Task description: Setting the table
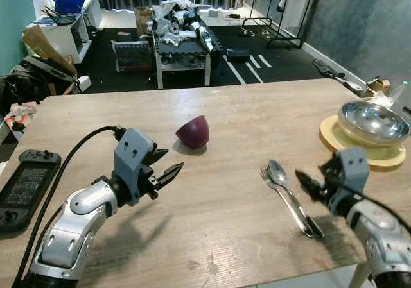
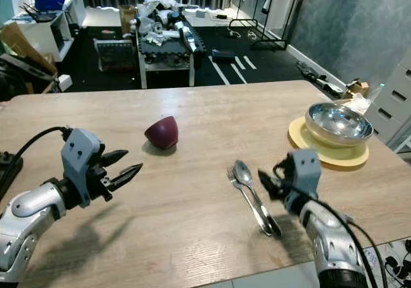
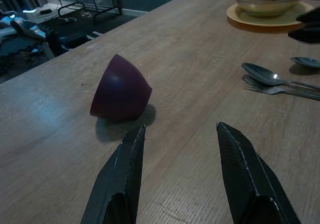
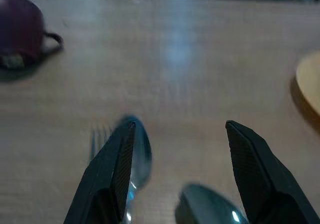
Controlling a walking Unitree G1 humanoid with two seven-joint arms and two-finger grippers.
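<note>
A dark purple cup [image 1: 193,132] lies tipped over near the middle of the wooden table [image 1: 225,237]. My left gripper [image 1: 171,161] hovers open a short way to the near left of the cup [image 3: 120,90], fingers pointing at it. A spoon [image 1: 282,179] and a fork [image 1: 268,174] lie side by side at the near right. My right gripper [image 1: 302,180] is open just to the right of their heads, nothing between its fingers [image 4: 117,159]. A second spoon [image 4: 210,209] lies below it. A steel bowl [image 1: 374,121] sits on a yellow plate [image 1: 350,148] at the far right.
A black handheld game console [image 1: 26,185] lies at the table's left edge. Beyond the table's far edge stands a cluttered low bench [image 1: 180,41] on a dark floor, with boxes and bags at the left. The table's near edge runs close below both arms.
</note>
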